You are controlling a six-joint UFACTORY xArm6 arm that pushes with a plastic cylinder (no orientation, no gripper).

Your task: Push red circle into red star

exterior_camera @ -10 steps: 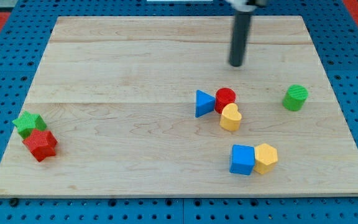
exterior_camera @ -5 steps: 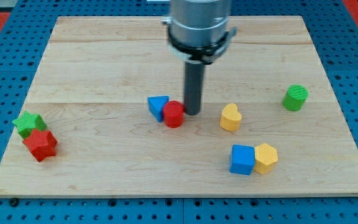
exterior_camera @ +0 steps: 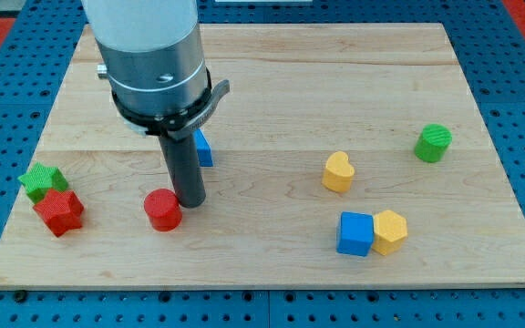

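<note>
The red circle [exterior_camera: 162, 210] lies on the wooden board at the lower left of centre. The red star [exterior_camera: 58, 211] sits near the board's left edge, touching a green star [exterior_camera: 43, 180] just above it. My tip [exterior_camera: 190, 201] rests right against the red circle's right side. The red circle is well apart from the red star, to its right. A blue triangle [exterior_camera: 204, 148] is partly hidden behind the rod.
A yellow heart [exterior_camera: 338, 171] lies right of centre. A green cylinder [exterior_camera: 433, 143] is at the right. A blue cube [exterior_camera: 355, 234] and a yellow hexagon [exterior_camera: 389, 231] touch each other at the lower right. The board's edge [exterior_camera: 262, 284] runs along the bottom.
My tip has swept left and down, pushing the red circle from beside the yellow heart toward the red star. The blue triangle was carried left, then left behind.
</note>
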